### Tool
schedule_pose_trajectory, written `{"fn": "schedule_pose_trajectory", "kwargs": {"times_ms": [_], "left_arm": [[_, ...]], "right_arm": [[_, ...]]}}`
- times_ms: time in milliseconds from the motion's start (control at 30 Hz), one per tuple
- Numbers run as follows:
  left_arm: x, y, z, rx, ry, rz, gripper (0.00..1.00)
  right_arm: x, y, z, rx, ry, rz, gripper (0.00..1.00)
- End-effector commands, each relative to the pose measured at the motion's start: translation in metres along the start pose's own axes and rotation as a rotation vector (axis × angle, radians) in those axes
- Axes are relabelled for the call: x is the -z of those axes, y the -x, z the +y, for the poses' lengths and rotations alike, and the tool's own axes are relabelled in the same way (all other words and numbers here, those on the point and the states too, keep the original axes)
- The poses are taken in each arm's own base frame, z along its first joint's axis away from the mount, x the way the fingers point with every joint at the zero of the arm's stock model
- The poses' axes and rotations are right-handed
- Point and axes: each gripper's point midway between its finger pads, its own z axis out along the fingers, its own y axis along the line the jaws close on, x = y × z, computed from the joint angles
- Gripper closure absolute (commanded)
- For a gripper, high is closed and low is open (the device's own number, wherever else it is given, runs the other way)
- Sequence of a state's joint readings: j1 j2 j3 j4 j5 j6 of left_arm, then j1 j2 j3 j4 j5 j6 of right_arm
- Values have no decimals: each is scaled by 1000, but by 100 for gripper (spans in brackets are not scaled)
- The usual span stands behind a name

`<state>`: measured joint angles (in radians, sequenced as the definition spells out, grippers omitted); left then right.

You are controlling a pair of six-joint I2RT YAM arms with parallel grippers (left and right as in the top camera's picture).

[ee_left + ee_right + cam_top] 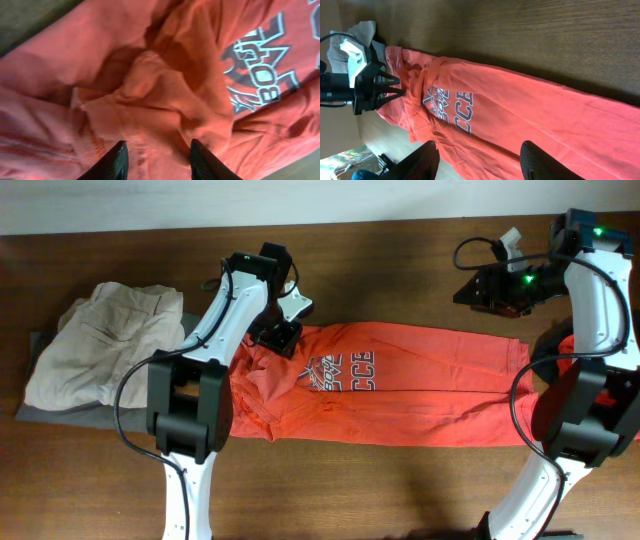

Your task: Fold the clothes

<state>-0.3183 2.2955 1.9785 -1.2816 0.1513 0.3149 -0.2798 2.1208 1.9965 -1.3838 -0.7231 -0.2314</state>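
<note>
The orange-red T-shirt [400, 385] lies in a long strip across the middle of the table, with its navy and white print [340, 370] facing up. Its left end is bunched into folds [150, 85]. My left gripper [280, 337] hovers over that bunched end with its fingers [117, 160] apart and only cloth showing beneath them; the right wrist view also shows this gripper [397, 86]. My right gripper [468, 290] is raised over bare wood at the back right, off the shirt. It is open, its fingers [422, 162] wide apart, and it looks down the shirt [520, 115].
A beige garment [100, 350] lies crumpled on a dark grey cloth [40, 410] at the left end of the table. A red cloth [572, 345] shows partly behind the right arm. The left arm [190, 400] rises from the front edge.
</note>
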Motion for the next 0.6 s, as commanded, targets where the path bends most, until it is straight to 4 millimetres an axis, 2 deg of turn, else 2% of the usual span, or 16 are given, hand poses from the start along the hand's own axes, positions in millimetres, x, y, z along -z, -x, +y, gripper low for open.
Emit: {"fn": "schedule_pose_trajectory", "kwargs": {"times_ms": [0,100,200,367,467,500,567], "left_arm": [[4,-2,10,-14,56,9,64],[9,-4,18,-11,109,13,65],[10,3,28,15,136,-22,50],[2,19,15,9,42,-83,45],[2,26,-10,-29,-79,-118,46],[2,27,-15,-37,-104,-125,50],[3,26,-22,-38,-138,-123,66]], "right_arm": [[6,3,7,18,-5,-17,43],[6,3,7,18,-5,-17,43],[6,3,7,18,-5,-17,43],[6,2,7,14,-4,-12,43],[6,1,8,12,-4,-11,43],[6,1,8,12,-4,-11,43],[6,1,8,11,-4,-10,43]]}}
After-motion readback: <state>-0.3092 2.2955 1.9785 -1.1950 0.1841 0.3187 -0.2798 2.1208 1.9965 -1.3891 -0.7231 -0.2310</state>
